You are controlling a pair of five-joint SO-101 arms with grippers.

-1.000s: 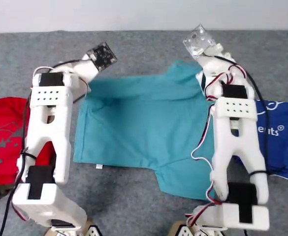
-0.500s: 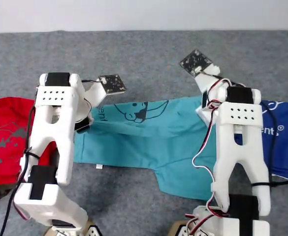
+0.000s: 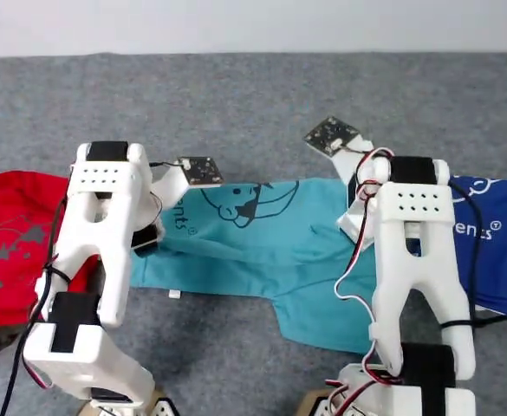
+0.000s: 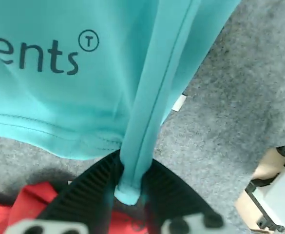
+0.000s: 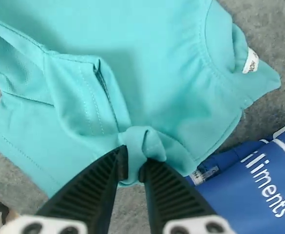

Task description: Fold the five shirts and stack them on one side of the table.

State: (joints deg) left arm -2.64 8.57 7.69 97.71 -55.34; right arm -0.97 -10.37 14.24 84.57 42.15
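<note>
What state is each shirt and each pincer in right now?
teal shirt, partly folded, one edge doubled over, print up.
left pincer, shut on the teal shirt's edge.
right pincer, shut on a bunched fold of the teal shirt.
red shirt, rumpled, not folded.
blue shirt, folded, print up.

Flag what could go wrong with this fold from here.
1. The left gripper pinches just a narrow edge of the teal shirt; it could slip free.
2. The right gripper holds a small bunch beside the blue shirt, which might get snagged or dragged.
</note>
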